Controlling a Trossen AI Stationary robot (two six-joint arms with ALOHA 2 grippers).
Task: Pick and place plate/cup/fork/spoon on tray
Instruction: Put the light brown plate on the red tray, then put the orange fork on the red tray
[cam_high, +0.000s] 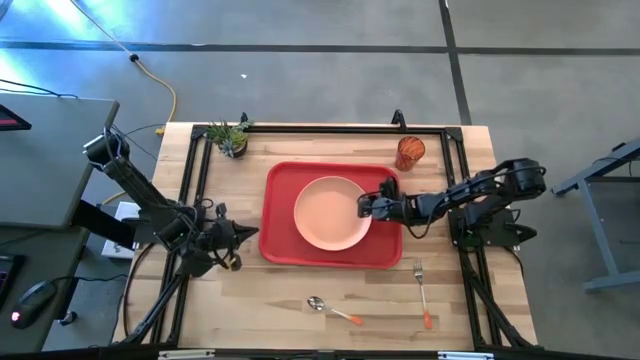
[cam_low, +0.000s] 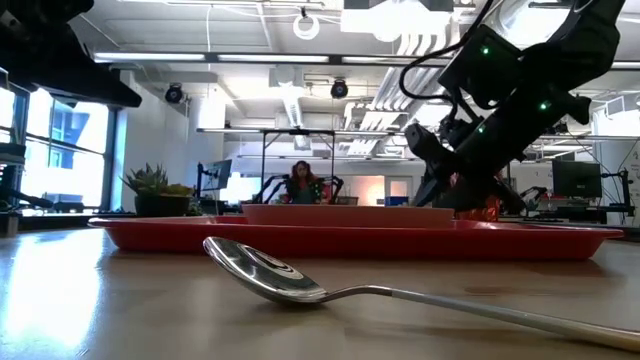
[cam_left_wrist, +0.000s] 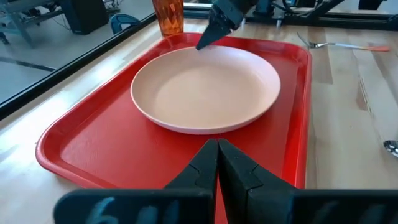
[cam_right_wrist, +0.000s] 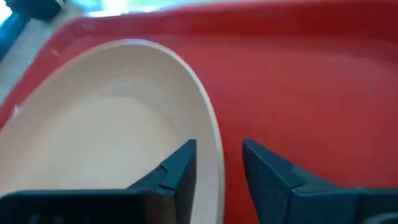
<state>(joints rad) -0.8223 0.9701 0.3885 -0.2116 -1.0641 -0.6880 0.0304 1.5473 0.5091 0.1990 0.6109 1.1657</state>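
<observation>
The peach-pink plate (cam_high: 332, 212) lies flat on the red tray (cam_high: 280, 245) in the middle of the table. My right gripper (cam_right_wrist: 217, 155) is open at the plate's right rim, with one finger (cam_right_wrist: 180, 165) over the plate's inside and the other (cam_right_wrist: 267, 171) over the tray outside it. My left gripper (cam_left_wrist: 217, 149) is shut and empty just off the tray's left near corner (cam_high: 243, 238). The orange-red cup (cam_high: 410, 152) stands upright on the table beyond the tray's far right corner. The fork (cam_high: 421, 285) and the spoon (cam_high: 333, 311) lie flat on the table near the front edge. My right gripper slants down from the table's right side, and its open fingers stand on either side of the plate's right rim (cam_right_wrist: 214, 134). I cannot tell whether a finger touches the rim. The plate rests flat on the tray.
A small green potted plant (cam_high: 232, 137) stands at the table's far left corner. A black metal frame (cam_high: 200, 180) runs along the left, far and right edges. Bare wood lies between the tray and the cutlery at the front.
</observation>
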